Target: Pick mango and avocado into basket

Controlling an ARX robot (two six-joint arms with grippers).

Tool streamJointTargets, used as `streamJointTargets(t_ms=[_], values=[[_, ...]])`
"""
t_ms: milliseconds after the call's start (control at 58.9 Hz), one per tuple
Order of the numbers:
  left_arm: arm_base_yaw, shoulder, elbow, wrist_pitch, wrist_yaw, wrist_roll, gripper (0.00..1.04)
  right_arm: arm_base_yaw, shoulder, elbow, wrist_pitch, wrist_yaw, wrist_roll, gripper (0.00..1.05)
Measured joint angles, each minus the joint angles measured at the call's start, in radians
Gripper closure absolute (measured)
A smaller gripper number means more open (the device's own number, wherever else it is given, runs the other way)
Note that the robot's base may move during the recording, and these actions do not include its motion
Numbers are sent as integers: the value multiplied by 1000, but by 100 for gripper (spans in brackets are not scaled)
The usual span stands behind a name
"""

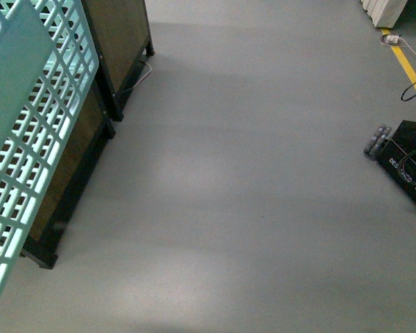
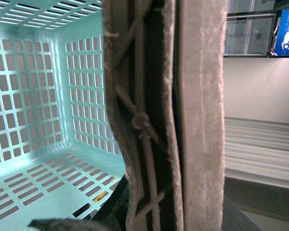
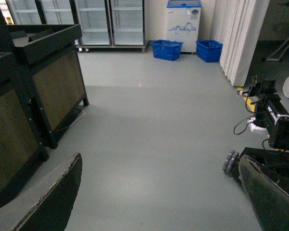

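Note:
The aqua basket [image 1: 28,139] hangs tilted at the left of the front view, off the floor. In the left wrist view its slotted inside [image 2: 33,120] is empty. Its brown handles [image 2: 197,120], tied with brown string, fill the middle of that view. My left gripper [image 2: 154,216] is shut on these handles and is mostly hidden behind them. My right gripper [image 3: 156,202] is open and empty above bare grey floor, with one finger [image 3: 43,202] at each side. The mango and the avocado are out of view.
Dark wooden display stands [image 1: 118,48] stand at the left, also in the right wrist view [image 3: 43,72]. A black wheeled base with cables [image 1: 405,156] is at the right by a yellow floor line [image 1: 412,69]. Glass fridges [image 3: 111,21], blue crates [image 3: 166,49] and a white curtain [image 3: 241,38] lie far ahead.

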Motion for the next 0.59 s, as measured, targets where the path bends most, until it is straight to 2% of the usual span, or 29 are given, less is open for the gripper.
streamJointTargets(t_ms=[594], values=[[0, 0, 3, 0, 0, 0, 89, 0, 0, 0, 0, 1, 0, 9]])
